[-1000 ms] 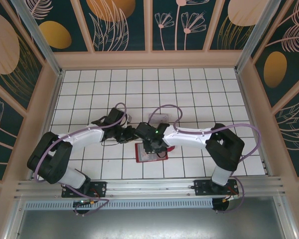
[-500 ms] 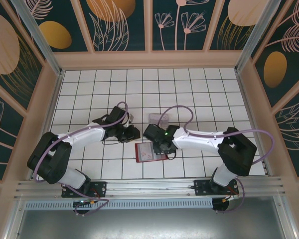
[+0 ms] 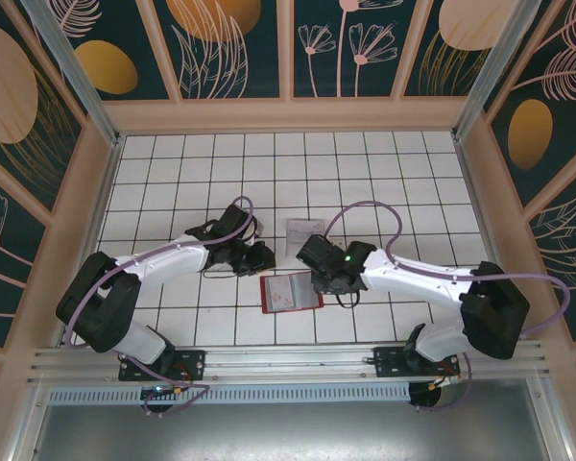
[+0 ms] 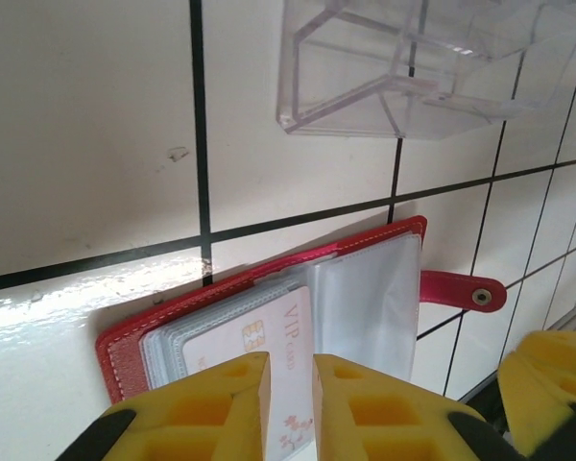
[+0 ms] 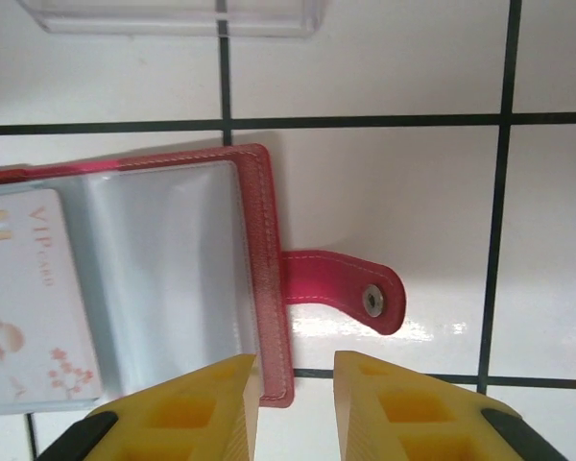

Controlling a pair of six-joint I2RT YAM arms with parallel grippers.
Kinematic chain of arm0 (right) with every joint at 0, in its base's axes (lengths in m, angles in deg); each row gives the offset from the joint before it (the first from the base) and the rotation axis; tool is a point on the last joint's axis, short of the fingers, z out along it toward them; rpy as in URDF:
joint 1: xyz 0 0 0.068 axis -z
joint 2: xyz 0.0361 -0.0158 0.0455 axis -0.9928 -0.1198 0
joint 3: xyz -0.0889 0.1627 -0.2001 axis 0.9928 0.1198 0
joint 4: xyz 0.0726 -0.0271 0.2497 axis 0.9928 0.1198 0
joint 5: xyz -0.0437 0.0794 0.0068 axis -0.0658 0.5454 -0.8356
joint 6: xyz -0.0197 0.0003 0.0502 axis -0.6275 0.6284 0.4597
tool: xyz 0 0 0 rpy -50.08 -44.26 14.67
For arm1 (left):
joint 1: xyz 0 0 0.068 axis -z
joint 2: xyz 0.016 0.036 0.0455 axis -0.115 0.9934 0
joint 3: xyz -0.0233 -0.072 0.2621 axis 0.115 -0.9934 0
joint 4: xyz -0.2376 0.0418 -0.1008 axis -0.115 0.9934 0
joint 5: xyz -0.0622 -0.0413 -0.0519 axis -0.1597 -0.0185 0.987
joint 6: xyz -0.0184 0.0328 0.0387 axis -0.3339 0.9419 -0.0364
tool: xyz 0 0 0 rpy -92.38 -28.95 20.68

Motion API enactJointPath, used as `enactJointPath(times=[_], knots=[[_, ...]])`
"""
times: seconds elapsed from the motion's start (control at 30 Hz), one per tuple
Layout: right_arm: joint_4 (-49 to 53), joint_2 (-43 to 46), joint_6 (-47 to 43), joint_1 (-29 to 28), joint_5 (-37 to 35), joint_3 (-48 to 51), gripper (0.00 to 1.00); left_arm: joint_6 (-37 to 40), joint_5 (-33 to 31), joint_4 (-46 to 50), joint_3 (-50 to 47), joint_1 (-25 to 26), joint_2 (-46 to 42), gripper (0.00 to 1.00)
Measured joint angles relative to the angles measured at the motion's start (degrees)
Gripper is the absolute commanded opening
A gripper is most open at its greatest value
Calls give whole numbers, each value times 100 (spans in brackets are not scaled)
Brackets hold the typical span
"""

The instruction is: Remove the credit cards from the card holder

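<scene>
The red card holder (image 3: 290, 293) lies open and flat on the tiled table, its grey clear sleeves up and its closing tab (image 5: 341, 288) sticking out to the right. A pale credit card (image 4: 288, 336) marked VIP sits in a left sleeve (image 5: 24, 307). No dark card shows. My left gripper (image 3: 262, 257) hovers by the holder's upper left corner, its yellow fingers (image 4: 211, 413) only narrowly apart with nothing between them. My right gripper (image 5: 296, 403) is open above the holder's right edge (image 5: 269, 269), with the red border lying below the gap.
A clear plastic tray (image 3: 304, 229) stands just beyond the holder, also at the top of the left wrist view (image 4: 413, 67) and the right wrist view (image 5: 173, 14). A yellow finger of the right gripper (image 4: 557, 384) shows beside the tab. Wooden walls ring the white tiled floor (image 3: 413, 173).
The right arm has swung to the right, and its gripper has slid off the middle of the card holder to its right edge, uncovering the open sleeves. The left gripper has barely moved.
</scene>
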Motion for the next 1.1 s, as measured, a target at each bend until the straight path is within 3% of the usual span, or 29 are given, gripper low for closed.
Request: enactJointPath(times=[0.37, 0.6, 0.83, 1.1], knots=[[-1392, -278, -352, 177, 1451, 22, 26, -109, -363, 101, -225, 44, -131, 20], [-2354, -955, -518, 400, 2347, 68, 23, -431, -479, -50, -654, 439, -254, 21], [-2841, -1102, -603, 551, 2651, 590, 23, -743, -566, -367, -772, 848, -254, 21], [-3405, -981, -581, 815, 2957, 1180, 24, -826, -776, -407, -772, 898, -240, 22]])
